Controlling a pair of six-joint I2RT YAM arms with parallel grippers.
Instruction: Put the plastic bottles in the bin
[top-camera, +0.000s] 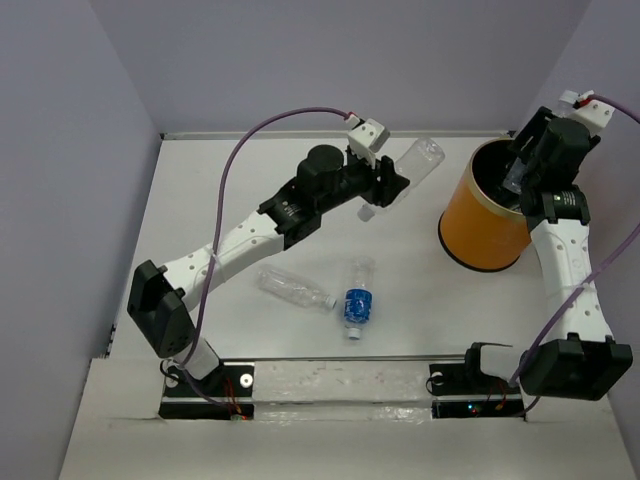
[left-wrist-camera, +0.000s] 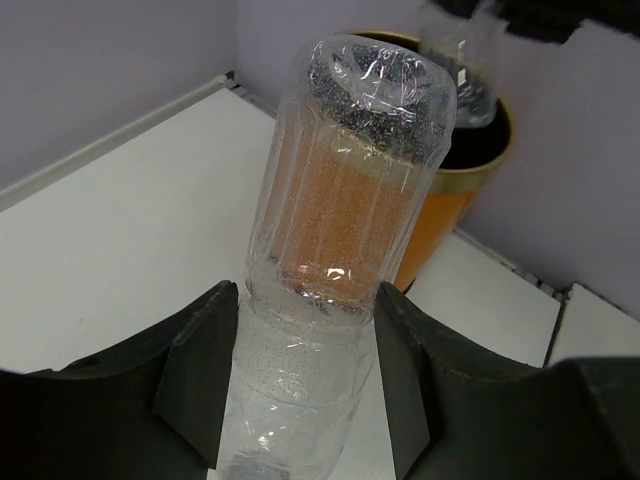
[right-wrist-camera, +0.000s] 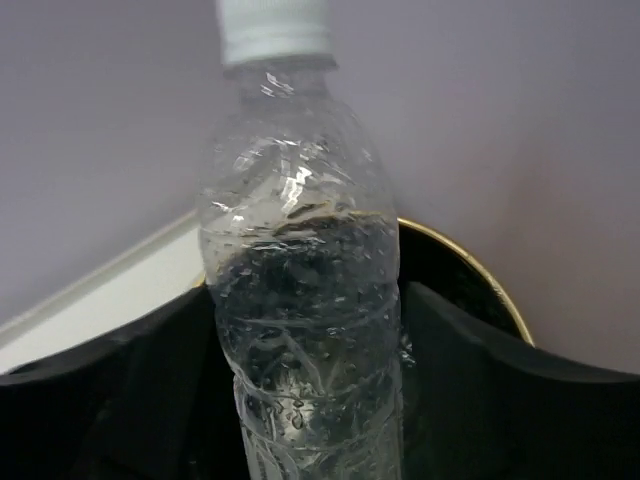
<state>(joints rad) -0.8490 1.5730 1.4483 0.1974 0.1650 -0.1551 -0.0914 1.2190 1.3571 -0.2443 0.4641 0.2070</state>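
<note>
Loose bottle (top-camera: 295, 288): lies on the table (top-camera: 200, 200), well apart from both claws.
Blue-label bottle (top-camera: 358, 303): just right of it, cap toward the near edge.
Left claw (top-camera: 388, 185): clamped on a clear bottle (top-camera: 420, 160), its base toward the bin (top-camera: 485, 215).
Right claw (top-camera: 518, 174): over the bin, jaws flanking a capped bottle (right-wrist-camera: 300, 330); pinching or not, cannot tell.
Left wrist: bin's orange shows through the clear bottle.
Right wrist: white cap up, bin's black inside below.

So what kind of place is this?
Probably a robot test booth: two robot arms bolted to a white table, plain lilac walls around it, and plastic bottles and an orange bin.
</note>
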